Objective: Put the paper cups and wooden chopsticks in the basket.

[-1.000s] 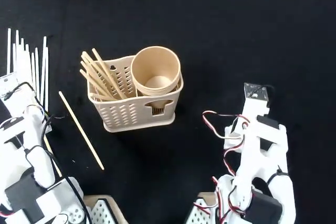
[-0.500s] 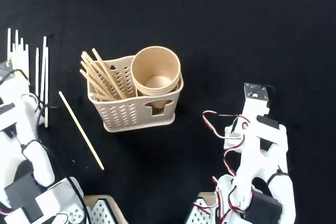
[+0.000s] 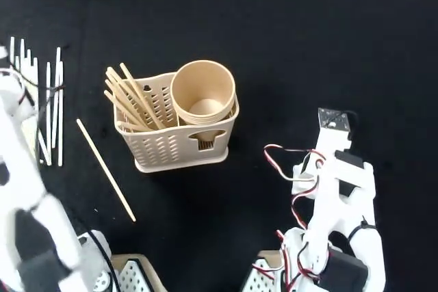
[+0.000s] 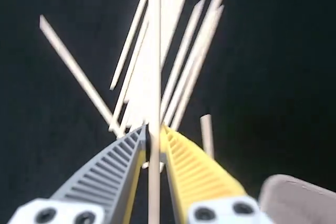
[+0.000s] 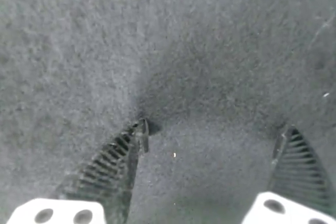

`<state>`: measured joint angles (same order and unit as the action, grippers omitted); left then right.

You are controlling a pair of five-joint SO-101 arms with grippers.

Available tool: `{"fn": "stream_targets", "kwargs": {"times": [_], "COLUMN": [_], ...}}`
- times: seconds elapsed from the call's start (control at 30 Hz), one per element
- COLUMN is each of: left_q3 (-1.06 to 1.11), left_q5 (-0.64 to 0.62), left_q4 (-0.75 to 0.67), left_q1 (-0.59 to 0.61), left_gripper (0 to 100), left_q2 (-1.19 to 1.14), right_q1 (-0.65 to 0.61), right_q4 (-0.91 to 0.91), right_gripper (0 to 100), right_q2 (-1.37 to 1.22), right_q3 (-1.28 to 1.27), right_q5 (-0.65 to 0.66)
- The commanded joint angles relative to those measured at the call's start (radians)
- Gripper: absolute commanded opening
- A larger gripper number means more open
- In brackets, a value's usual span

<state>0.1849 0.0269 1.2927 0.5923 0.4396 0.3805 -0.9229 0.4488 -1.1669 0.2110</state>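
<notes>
The left arm (image 3: 20, 189) has swung out over the loose sticks (image 3: 53, 100) left of the basket (image 3: 174, 145), its gripper (image 4: 153, 136) pinched shut on one chopstick (image 4: 154, 51), which could pivot and slip from so narrow a grip in transit.

No legible text, apparently, no labels

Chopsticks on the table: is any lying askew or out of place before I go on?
Yes. One loose chopstick lies diagonally on the black cloth between the chopstick pile and the basket, apart from both. In the pile, one slanting stick angles against the roughly parallel rest. Nothing looks spilled or broken.
</notes>
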Motion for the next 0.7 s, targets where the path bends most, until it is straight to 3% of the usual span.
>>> {"fn": "stream_targets", "kwargs": {"times": [0.0, 0.17, 0.3, 0.43, 0.67], "left_q3": [-0.104, -0.085, 0.036, 0.334, 0.783], "left_q5": [-0.012, -0.032, -0.183, -0.273, -0.183], "left_q4": [0.040, -0.044, -0.381, -0.763, -0.988], "left_q1": [-0.136, -0.274, -0.351, -0.453, -0.568], "left_gripper": [3, 3, 3, 3, 3], "left_q2": [0.281, 0.565, 0.770, 0.914, 0.974], "right_q1": [0.011, 0.011, 0.011, 0.011, 0.011], "right_q4": [0.009, 0.009, 0.009, 0.009, 0.009], "right_gripper": [38.2, 38.2, 38.2, 38.2, 38.2], "right_q2": [0.025, 0.024, 0.024, 0.024, 0.024], "right_q3": [-0.005, -0.005, -0.005, -0.005, -0.005], "right_q5": [-0.003, -0.003, -0.003, -0.003, -0.003]}}
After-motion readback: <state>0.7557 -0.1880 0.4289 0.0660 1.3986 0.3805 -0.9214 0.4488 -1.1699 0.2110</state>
